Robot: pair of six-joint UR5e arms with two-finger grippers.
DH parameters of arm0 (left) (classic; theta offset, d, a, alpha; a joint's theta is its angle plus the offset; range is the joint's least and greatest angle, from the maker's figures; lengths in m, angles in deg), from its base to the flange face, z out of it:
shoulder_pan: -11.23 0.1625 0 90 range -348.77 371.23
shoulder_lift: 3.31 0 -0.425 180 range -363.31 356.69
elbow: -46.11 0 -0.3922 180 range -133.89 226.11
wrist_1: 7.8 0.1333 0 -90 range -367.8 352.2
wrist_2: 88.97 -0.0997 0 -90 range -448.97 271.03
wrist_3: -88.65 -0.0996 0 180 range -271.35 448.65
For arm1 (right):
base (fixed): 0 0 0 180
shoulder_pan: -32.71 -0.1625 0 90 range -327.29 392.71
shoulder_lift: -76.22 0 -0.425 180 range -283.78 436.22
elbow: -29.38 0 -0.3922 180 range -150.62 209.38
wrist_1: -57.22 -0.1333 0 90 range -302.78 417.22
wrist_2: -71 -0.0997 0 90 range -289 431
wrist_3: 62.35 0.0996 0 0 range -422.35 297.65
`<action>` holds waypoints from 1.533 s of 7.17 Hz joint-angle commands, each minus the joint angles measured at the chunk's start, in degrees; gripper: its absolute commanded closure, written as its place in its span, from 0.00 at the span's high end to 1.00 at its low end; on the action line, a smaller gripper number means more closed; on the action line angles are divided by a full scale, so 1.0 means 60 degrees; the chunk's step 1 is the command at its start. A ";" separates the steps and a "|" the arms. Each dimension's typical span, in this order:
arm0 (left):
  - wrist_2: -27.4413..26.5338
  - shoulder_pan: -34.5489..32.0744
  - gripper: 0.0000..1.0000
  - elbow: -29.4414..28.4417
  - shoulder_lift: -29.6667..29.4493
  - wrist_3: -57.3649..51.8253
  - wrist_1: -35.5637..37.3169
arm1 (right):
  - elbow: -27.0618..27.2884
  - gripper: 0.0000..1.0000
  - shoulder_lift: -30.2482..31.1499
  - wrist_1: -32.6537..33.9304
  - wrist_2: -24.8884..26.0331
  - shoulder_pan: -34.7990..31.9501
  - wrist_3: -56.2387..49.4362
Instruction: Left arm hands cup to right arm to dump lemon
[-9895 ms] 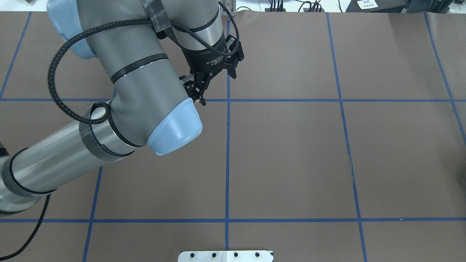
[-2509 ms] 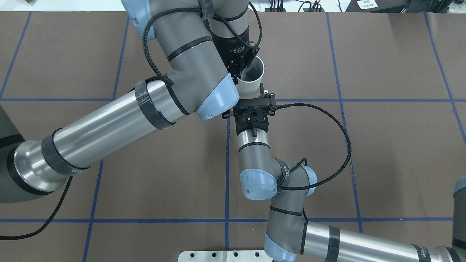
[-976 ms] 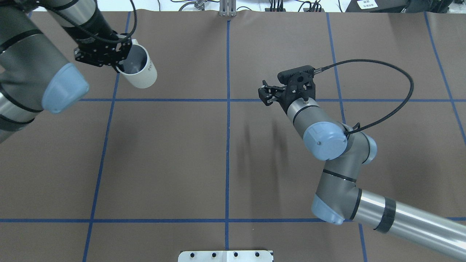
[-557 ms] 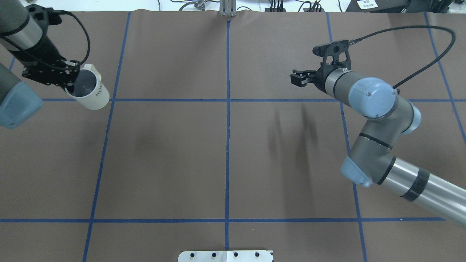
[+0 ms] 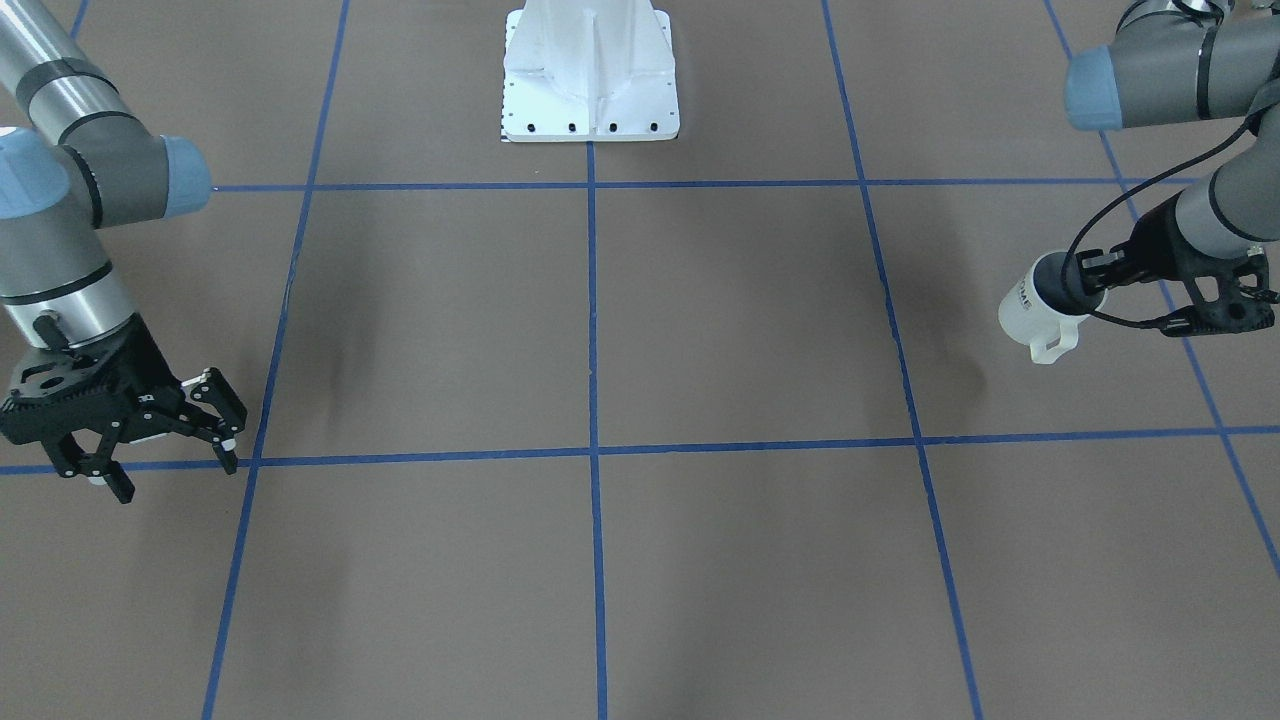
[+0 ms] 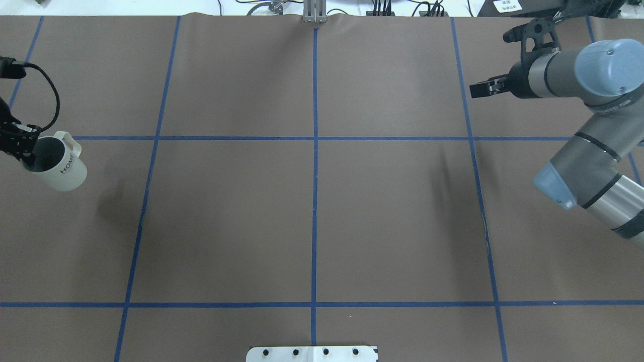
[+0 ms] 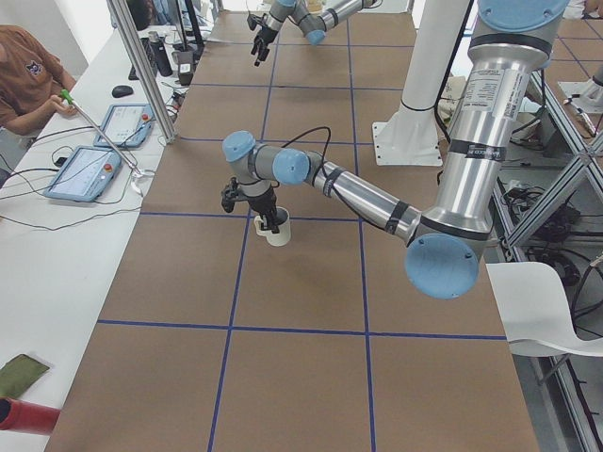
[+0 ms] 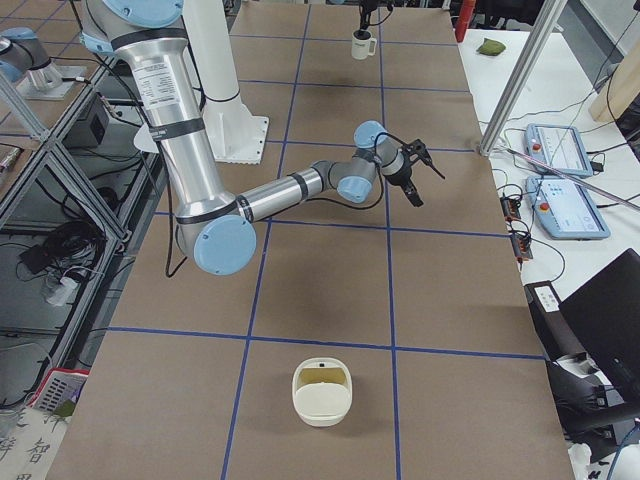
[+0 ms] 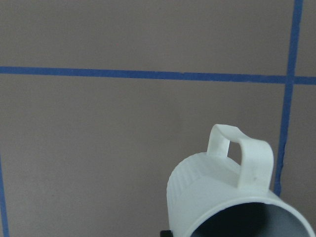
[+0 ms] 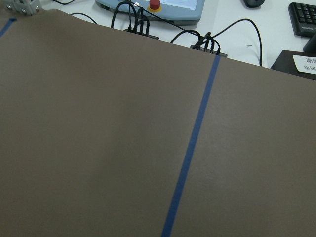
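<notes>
Far to the base's (image 5: pixel 590 80) left, the left arm (image 7: pixel 358 193) is stretching out low, its gripper (image 5: pixel 1078 280) pinching the upright cup's (image 5: pixel 1025 305) rim. Far to the base's right, the right gripper (image 5: pixel 172 468) is hanging with its fingers spread, and a white bowl (image 8: pixel 322 392) is sitting farther out.

Grey arms, light-blue caps, silver tubes. The right arm (image 5: pixel 55 250), left in the front view, ends in a black toothed bracket (image 5: pixel 60 395) and gripper (image 5: pixel 178 478). The left arm (image 5: pixel 1160 60), upper right, trails a black cable (image 6: pixel 58 103). White base (image 5: pixel 590 90), four dark screws
</notes>
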State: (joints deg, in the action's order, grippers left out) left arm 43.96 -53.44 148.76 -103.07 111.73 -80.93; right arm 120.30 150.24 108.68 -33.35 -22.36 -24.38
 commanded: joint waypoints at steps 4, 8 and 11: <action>0.0229 0.0040 0.00 -0.0994 0.0191 -0.0448 -0.0174 | 0.0007 1.00 0.0335 0.0155 -0.0934 -0.0563 -0.0527; 0.0536 0.0055 0.44 -0.0994 0.0205 -0.0448 -0.0189 | 0.0138 1.00 0.0742 0.0477 -0.1943 -0.1161 -0.0687; 0.0522 0.0026 1.00 -0.0427 0.0205 -0.0462 -0.0189 | 0.0300 1.00 0.1023 0.1133 -0.2631 -0.1790 -0.1315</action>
State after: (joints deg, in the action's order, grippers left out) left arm 47.20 -53.19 144.03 -101.97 109.08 -82.09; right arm 121.85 155.95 113.41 -46.91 -31.19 -30.43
